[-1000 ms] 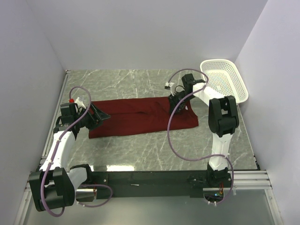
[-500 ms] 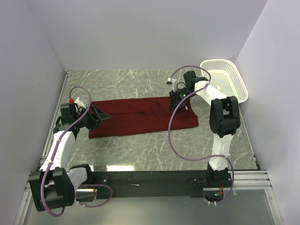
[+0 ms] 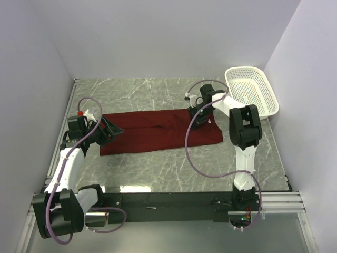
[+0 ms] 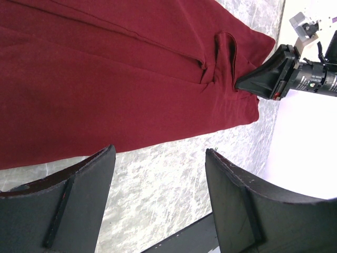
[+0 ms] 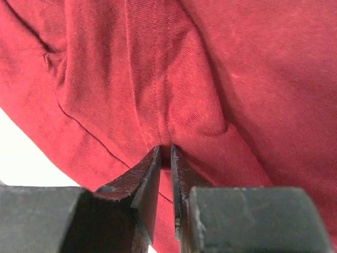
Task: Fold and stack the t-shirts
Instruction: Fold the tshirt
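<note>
The maroon t-shirt [image 3: 158, 132] lies flat in a long strip across the middle of the table. It fills the top of the left wrist view [image 4: 105, 79] and all of the right wrist view [image 5: 221, 68]. My right gripper [image 3: 198, 118] is on the shirt's right part, its jaws shut on a pinched fold of cloth [image 5: 165, 150]. It also shows in the left wrist view [image 4: 263, 80]. My left gripper [image 3: 112, 130] is at the shirt's left end. It is open and empty, with bare table between its fingers [image 4: 160, 154].
A white perforated basket [image 3: 230, 79] stands at the back right corner, just right of the right arm. White walls close in the table on three sides. A black rail [image 3: 168, 203] runs along the near edge.
The right arm's wrist and elbow have shifted slightly left while its gripper stays on the shirt's right part. The left arm and the shirt's left end have not moved.
</note>
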`<state>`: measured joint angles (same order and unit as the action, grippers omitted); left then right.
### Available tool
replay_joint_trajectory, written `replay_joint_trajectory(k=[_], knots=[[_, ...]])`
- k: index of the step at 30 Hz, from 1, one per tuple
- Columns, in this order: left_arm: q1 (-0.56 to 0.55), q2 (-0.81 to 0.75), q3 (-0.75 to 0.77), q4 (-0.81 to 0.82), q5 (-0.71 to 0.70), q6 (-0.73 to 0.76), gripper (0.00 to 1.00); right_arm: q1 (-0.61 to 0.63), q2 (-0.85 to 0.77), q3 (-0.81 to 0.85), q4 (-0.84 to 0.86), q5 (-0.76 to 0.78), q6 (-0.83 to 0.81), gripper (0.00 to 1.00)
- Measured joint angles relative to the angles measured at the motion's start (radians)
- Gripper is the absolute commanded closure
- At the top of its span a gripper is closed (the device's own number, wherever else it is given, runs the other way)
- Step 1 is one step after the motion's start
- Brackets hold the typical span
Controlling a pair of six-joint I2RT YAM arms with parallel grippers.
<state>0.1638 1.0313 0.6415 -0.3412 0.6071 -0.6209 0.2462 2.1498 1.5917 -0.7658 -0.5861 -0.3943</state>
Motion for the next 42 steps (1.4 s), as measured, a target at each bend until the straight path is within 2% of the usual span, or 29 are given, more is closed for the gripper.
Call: replay_joint_trajectory(k=[6, 15, 18, 20, 24, 29, 32, 36, 42], knots=[[0.0, 0.0, 0.0, 0.0, 0.001, 0.0, 0.25, -0.004, 0.0, 0.021, -0.021, -0.001, 0.0, 0.78], [-0.007, 0.0, 0.0, 0.03, 0.056, -0.004, 0.26, -0.072, -0.001, 0.123, -0.068, -0.203, 0.042, 0.78], [-0.056, 0.013, 0.0, 0.106, 0.084, -0.035, 0.26, -0.113, 0.002, 0.123, -0.075, -0.257, 0.079, 0.78], [-0.142, 0.054, 0.01, 0.17, 0.086, -0.071, 0.28, -0.135, 0.002, 0.121, -0.073, -0.28, 0.105, 0.78], [-0.342, 0.27, 0.115, 0.315, 0.085, -0.148, 0.36, -0.161, 0.002, 0.088, -0.032, -0.294, 0.164, 0.78], [-0.479, 0.629, 0.377, 0.455, 0.078, -0.22, 0.53, -0.162, 0.002, 0.045, 0.021, -0.294, 0.238, 0.78], [-0.534, 0.831, 0.545, 0.53, 0.08, -0.265, 0.6, -0.162, 0.002, 0.038, 0.048, -0.294, 0.271, 0.78], [-0.587, 1.052, 0.717, 0.636, 0.103, -0.365, 0.74, -0.162, 0.002, 0.035, 0.084, -0.289, 0.307, 0.78], [-0.639, 1.244, 0.886, 0.667, 0.11, -0.449, 0.86, -0.162, 0.002, 0.023, 0.123, -0.266, 0.351, 0.78]])
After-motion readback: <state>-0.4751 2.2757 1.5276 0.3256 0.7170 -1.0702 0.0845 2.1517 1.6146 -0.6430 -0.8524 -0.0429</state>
